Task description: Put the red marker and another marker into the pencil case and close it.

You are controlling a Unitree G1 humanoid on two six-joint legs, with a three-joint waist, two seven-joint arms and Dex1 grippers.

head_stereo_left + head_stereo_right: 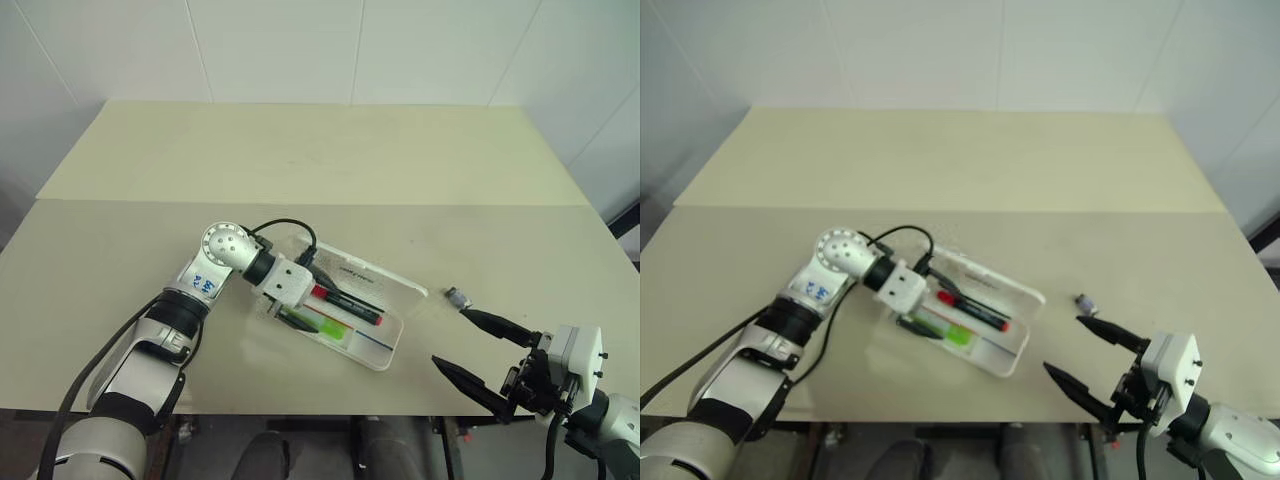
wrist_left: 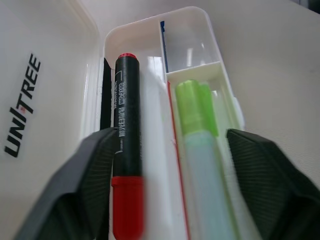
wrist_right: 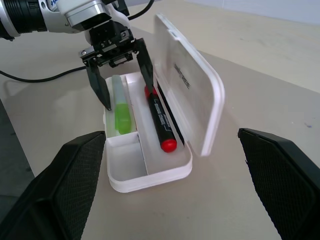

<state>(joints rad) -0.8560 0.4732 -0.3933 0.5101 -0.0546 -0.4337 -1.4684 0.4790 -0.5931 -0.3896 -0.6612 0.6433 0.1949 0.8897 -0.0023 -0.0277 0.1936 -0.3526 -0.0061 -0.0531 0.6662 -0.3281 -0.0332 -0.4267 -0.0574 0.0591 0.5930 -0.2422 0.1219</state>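
While the lid stands raised: the pencil case [image 3: 150,172] lies open on the table [image 1: 300,160], near the front edge, slightly left of centre in the head view.
Pencil case lid: white, tilted up along the hinge, on the 1 o'clock side of the tray in the head view; dark lettering on its inner face shows in the left wrist view.
Red marker [image 3: 160,122]: inside the case, lying flat in the long compartment next to the lid, with red at both ends of its black barrel.
Another marker [image 3: 120,110]: the light-green highlighter lies inside the case in the neighbouring long compartment, parallel to the red marker, a thin divider between the 2.
End compartment: a small square section at one end of the tray, beyond the green marker's tip.
Left gripper [image 3: 124,87]: spread wide above the tray, its 2 black fingers straddling both markers, one finger outside the green marker and the other close against the red marker; nothing is pinched.
Right gripper [image 1: 480,350]: spread wide and holding nothing, off at 3 o'clock from the case, well apart from it, over the table's front edge.
Grey piece [image 1: 457,297]: small metallic object on the table, just beside the right gripper's farther fingertip, at 3 o'clock from the case.
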